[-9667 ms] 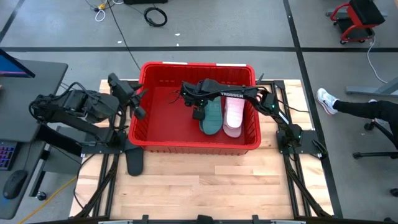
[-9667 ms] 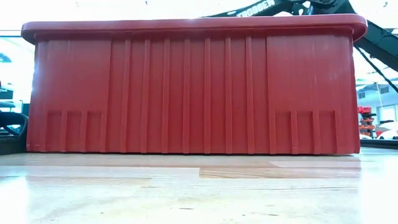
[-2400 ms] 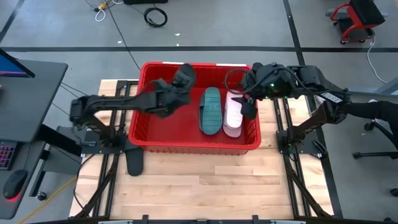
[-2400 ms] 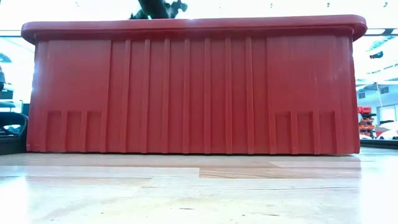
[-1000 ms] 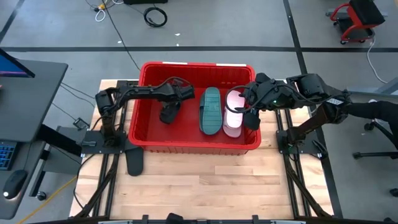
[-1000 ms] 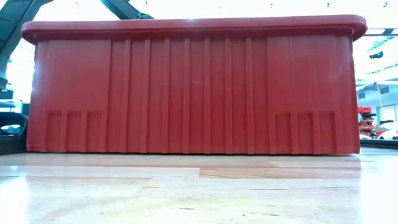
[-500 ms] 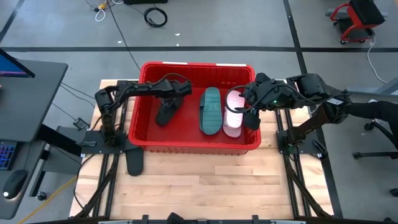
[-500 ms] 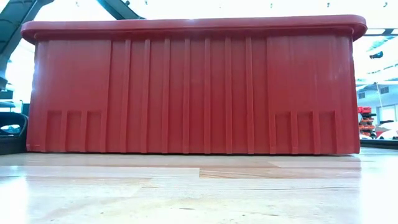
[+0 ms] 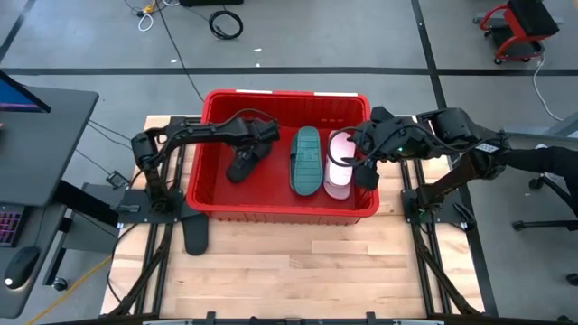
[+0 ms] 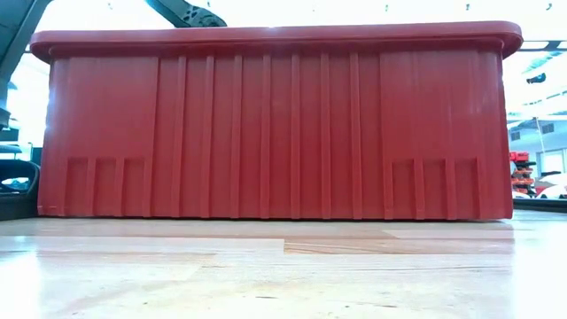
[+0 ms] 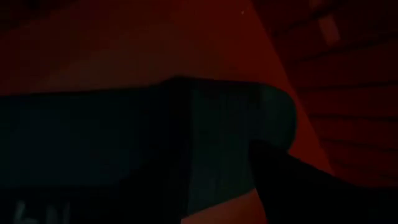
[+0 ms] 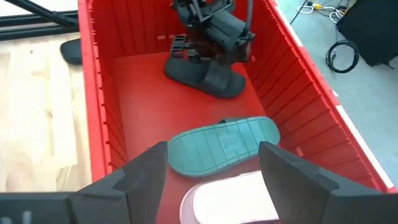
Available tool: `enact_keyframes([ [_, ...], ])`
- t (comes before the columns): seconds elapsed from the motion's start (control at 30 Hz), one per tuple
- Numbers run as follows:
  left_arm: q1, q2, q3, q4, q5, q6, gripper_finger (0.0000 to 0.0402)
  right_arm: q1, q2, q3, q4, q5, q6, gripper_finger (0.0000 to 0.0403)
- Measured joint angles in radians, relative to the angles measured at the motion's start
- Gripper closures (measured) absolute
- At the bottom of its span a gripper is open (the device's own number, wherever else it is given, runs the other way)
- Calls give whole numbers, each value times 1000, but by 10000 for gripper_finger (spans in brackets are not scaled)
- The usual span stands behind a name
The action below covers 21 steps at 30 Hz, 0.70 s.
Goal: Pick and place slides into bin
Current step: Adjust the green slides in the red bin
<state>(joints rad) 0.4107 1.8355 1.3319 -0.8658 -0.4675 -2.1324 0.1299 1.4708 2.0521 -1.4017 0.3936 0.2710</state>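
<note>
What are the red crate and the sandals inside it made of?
The red crate looks like moulded plastic: ribbed walls, a thick rolled rim and a slight sheen. The teal sandal, the pink sandal and the black sandal under the left gripper look like matte foam or soft rubber, thick-soled with a moulded tread, though the exact material is unclear.

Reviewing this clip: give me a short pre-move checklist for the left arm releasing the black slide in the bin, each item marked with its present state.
1. Black slide inside the bin: ok, it lies on the floor.
2. Left gripper over that slide: ok.
3. Left fingers released: cannot tell.
4. Teal slide and pink slide clear of the drop spot: ok, apart from it.
5. Right gripper out of the way: ok, open over the pink slide.
6. Slides left outside: not ok, another black slide lies on the table.
</note>
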Motion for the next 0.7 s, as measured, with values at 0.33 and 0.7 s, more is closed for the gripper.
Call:
enact_keyframes([
  [0.33, -88, -49, 0, 308, -10, 523, 237, 33, 0, 0, 0, -1, 14, 144],
  [0.7, -99, 7, 0, 729, 237, 1051, 269, -44, 0, -58, 12, 1, -46, 144],
])
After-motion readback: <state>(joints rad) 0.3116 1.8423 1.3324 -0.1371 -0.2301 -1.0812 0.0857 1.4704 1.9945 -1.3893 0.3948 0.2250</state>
